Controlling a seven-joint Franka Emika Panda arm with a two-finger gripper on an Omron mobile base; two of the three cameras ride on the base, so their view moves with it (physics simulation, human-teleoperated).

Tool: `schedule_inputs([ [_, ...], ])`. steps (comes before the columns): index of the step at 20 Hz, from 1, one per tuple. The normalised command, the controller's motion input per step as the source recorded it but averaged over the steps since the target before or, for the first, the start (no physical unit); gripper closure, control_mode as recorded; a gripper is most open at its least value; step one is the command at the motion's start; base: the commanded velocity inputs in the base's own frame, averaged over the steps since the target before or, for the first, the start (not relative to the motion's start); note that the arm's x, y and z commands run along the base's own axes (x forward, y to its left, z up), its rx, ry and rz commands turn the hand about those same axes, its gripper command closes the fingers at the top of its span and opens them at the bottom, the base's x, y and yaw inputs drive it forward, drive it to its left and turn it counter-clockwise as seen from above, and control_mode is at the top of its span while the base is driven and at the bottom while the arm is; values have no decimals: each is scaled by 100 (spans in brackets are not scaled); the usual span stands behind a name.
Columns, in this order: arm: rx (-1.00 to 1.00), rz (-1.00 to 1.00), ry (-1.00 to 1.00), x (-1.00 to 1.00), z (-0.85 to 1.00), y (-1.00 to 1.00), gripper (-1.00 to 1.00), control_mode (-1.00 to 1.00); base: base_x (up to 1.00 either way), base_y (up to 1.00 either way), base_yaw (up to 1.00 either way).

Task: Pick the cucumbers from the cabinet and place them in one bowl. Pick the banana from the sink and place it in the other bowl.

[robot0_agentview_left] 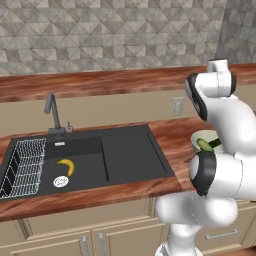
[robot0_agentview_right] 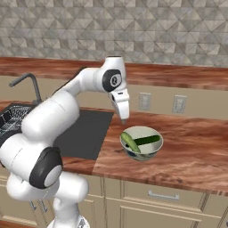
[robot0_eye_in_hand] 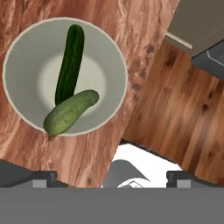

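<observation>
sink [robot0_agentview_left: 125,150]: 1 black basin at the left, with 1 wire rack [robot0_agentview_left: 22,167] at its far left and 1 faucet [robot0_agentview_left: 52,114] behind.
banana [robot0_agentview_left: 66,166]: 1, lying on the basin floor just above the round drain [robot0_agentview_left: 60,182] – not yet picked.
risk at the banana: small and curved on a flat floor – a shallow pinch may let it roll or slide toward the drain.
gripper [robot0_agentview_right: 123,116]: hangs over the counter [robot0_agentview_right: 191,147] just left of the bowl, holding nothing; the fingertips sit far apart in the hand view, so it reads as spread wide.
bowl [robot0_eye_in_hand: 111,52]: 1 visible; i see no 2nd one for the banana.
cucumbers [robot0_eye_in_hand: 70,63]: 2, both in the bowl, the lighter one lying across the darker one's end.
</observation>
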Motion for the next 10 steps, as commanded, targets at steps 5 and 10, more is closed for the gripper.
schedule_inputs([
  [5,9,7,-9,-21,28,18,-100,-100,0,0,0],
  [10,-1,23,-8,-15,-15,43,-100,-100,0,0,0],
])
